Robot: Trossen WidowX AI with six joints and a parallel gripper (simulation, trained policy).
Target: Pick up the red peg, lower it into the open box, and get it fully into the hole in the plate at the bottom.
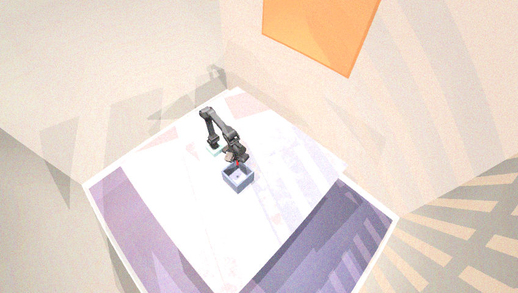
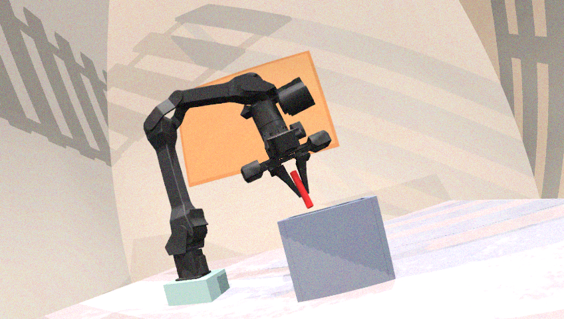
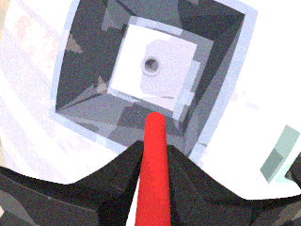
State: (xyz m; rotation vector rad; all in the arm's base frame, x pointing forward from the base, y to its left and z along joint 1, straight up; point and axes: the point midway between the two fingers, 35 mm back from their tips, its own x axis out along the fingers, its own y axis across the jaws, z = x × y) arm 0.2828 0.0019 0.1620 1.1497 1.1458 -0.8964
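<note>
The red peg is held between the fingertips of my gripper, which is shut on it. The peg leans a little, its lower end past the fingertips and just above the rim level of the box in the exterior view. The open blue-grey box stands on the table. In the wrist view the light plate at its bottom shows a round hole, and the peg's tip appears over the near wall, off to one side of the hole.
The arm's pale green base block stands on the table beside the box. The box walls rise high around the plate. An orange panel is on the wall behind the arm.
</note>
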